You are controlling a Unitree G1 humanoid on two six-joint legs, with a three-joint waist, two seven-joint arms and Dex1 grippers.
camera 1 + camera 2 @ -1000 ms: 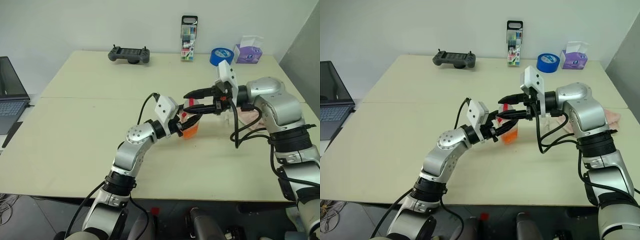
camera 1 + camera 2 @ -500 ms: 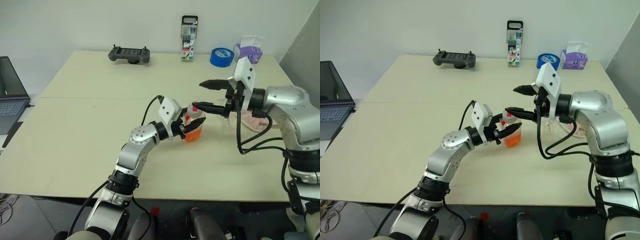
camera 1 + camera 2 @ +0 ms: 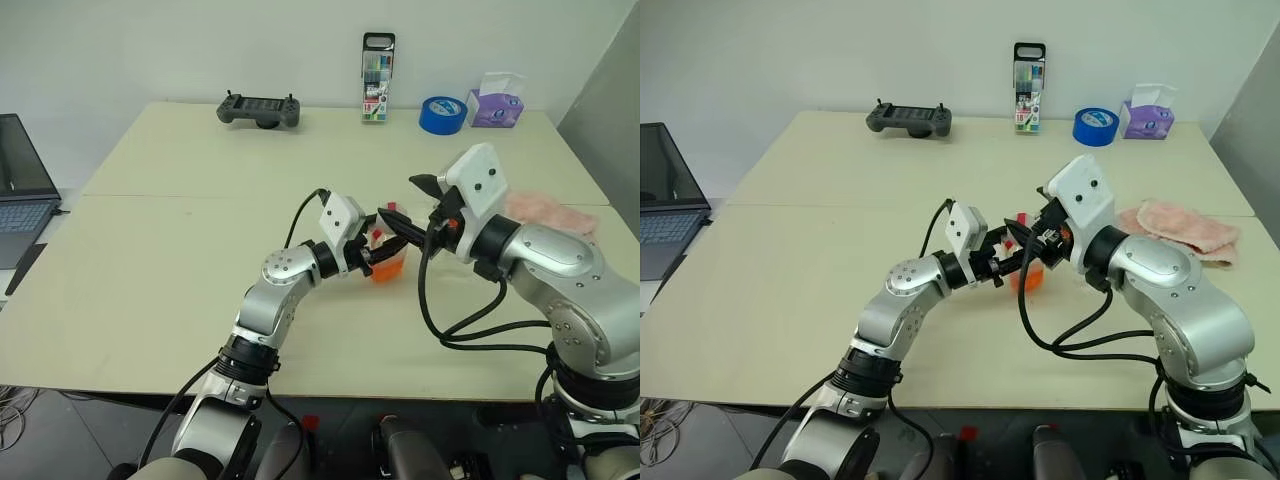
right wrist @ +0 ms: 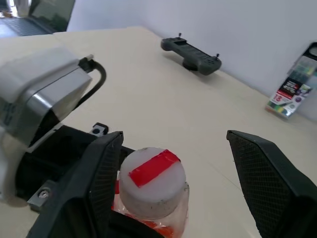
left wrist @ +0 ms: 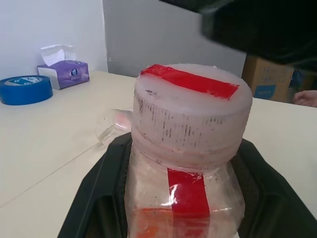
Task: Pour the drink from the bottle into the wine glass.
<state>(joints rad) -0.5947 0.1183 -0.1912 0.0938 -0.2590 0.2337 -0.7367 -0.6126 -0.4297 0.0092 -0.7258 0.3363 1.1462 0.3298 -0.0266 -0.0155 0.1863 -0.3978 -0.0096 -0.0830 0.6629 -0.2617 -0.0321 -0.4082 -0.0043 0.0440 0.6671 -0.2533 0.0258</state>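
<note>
The left hand clenches the capped bottle upright on the table. The right hand, fingers spread, has swung round to straddle the cap, apparently readying to unscrew. The glass lies beyond, still unfilled.

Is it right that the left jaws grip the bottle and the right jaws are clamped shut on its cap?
Not quite. The left gripper does hold the bottle, but the right gripper has its jaws open, either side of the cap, as the right wrist view shows.
</note>
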